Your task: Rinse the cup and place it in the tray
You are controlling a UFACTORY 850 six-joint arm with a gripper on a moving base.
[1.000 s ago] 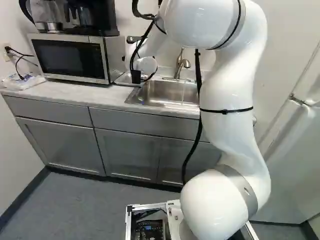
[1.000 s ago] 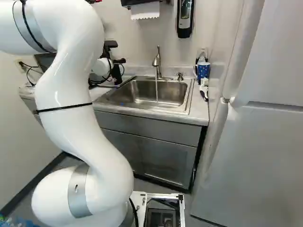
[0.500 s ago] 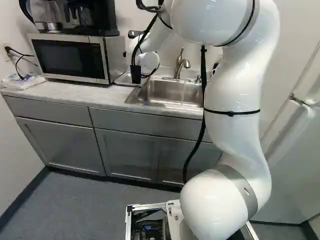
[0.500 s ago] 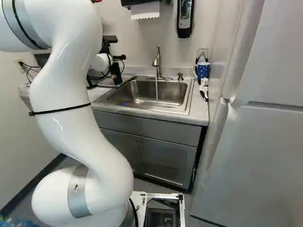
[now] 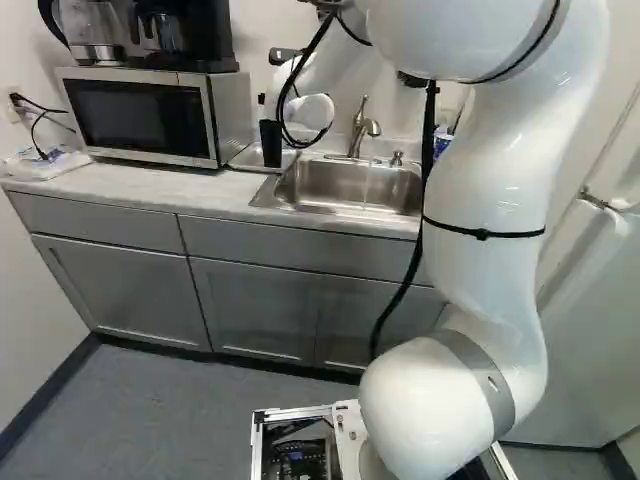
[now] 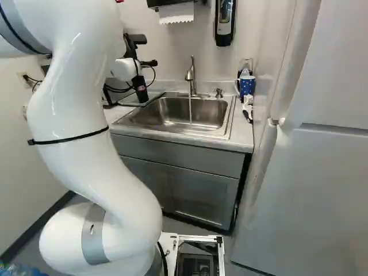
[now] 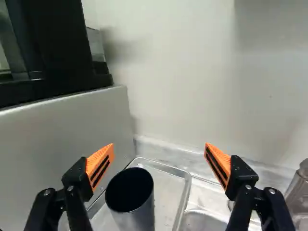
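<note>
claw (image 6: 145, 51) open near cup (image 7: 137, 217) in tray (image 7: 184, 199), microwave (image 5: 140, 115) beside

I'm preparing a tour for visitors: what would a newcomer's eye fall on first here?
Probably the big white arm, rising through both base views. Next, the dark cup upright in the metal tray beside the microwave, near the open hand. Then the water running into the sink.

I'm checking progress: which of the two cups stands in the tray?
The plain black cup, in the tray beside the microwave; the blue patterned mug stands across the sink.
</note>
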